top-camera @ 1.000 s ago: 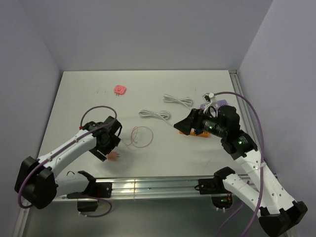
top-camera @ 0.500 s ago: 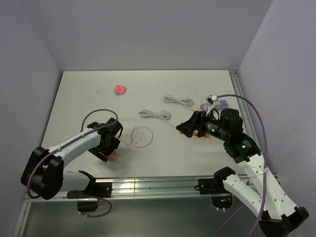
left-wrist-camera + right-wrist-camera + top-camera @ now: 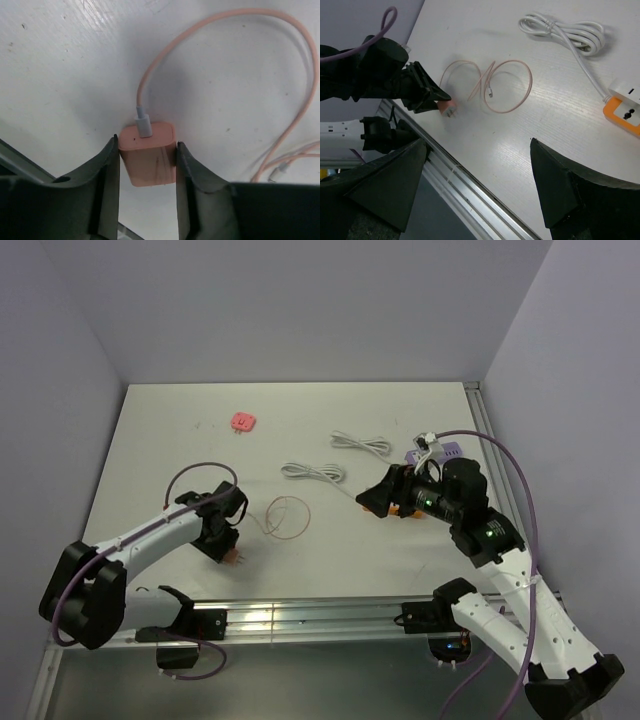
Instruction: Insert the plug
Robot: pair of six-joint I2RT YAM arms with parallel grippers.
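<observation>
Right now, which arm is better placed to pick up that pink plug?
Left. The left gripper brackets the pink plug, fingers touching both sides. The right gripper hangs open near the orange power strip.

You saw even, diffuse overhead light in every view. The white desk (image 3: 330, 430) glared mildly, most along its near rail (image 3: 250, 616); shadows were soft. The left end effector (image 3: 147, 145) looked slightly blurred; the right end effector (image 3: 476, 150) read as a dark silhouette.
</observation>
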